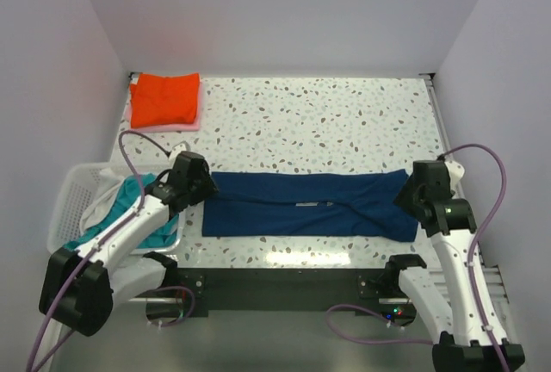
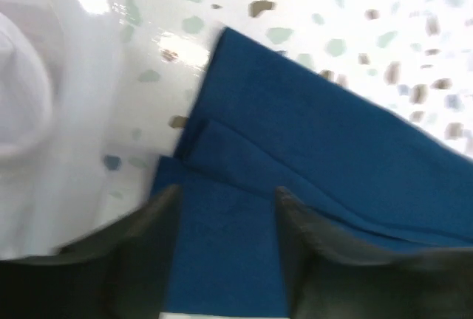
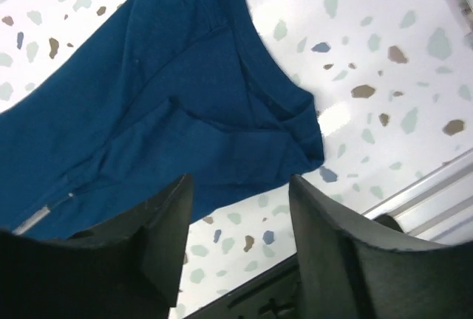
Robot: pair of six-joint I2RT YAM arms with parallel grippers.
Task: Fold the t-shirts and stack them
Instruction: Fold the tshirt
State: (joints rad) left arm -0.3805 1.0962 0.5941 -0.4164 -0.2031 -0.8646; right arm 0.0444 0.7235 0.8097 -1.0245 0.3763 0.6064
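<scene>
Speckled white tabletop point(image 1: 327, 122) is shown under a navy cloth t-shirt point(image 1: 301, 204) folded lengthwise, whose loose ends could be snagged by the open, empty left gripper point(image 2: 229, 201) and right gripper point(image 3: 240, 186).

Spread t-shirt point(image 1: 306, 205) across near table point(image 1: 344, 122), folded stack point(image 1: 164, 99) in far left corner, basket point(image 1: 73, 191) at left

You have bright, even overhead light, white glare along the table's point(image 1: 344, 122) near edge, and a motion-blurred left wrist view.

Navy tee point(image 1: 306, 204) folded lengthwise, flat near front; orange-red tee point(image 1: 164, 99) folded atop pink tee point(image 1: 195, 122), far-left corner.
</scene>
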